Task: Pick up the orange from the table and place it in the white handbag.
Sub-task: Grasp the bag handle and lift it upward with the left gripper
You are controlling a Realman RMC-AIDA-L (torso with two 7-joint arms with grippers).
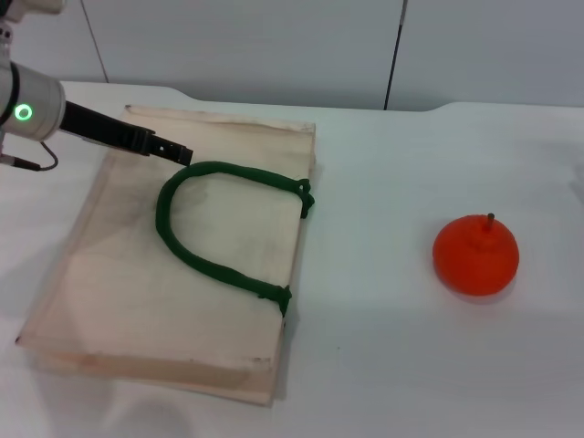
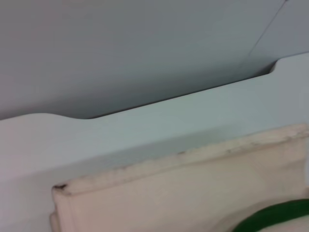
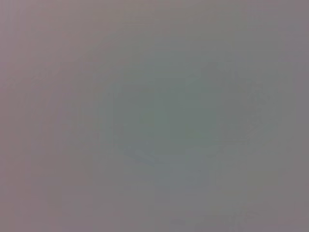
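The orange (image 1: pixel 475 255) stands on the white table (image 1: pixel 383 365) at the right, stem up, with nothing touching it. The white handbag (image 1: pixel 119 292) lies flat on the left of the table, and its green rope handle (image 1: pixel 194 258) curves across its top. My left gripper (image 1: pixel 181 151) hovers over the bag's far edge, just beyond the handle's bend. The left wrist view shows the bag's far edge (image 2: pixel 193 188) and a bit of the green handle (image 2: pixel 275 218). My right gripper is out of view; the right wrist view shows only a blank grey surface.
A grey wall (image 1: pixel 274 46) with a dark vertical seam (image 1: pixel 394 55) stands behind the table's far edge. Bare tabletop lies between the bag and the orange.
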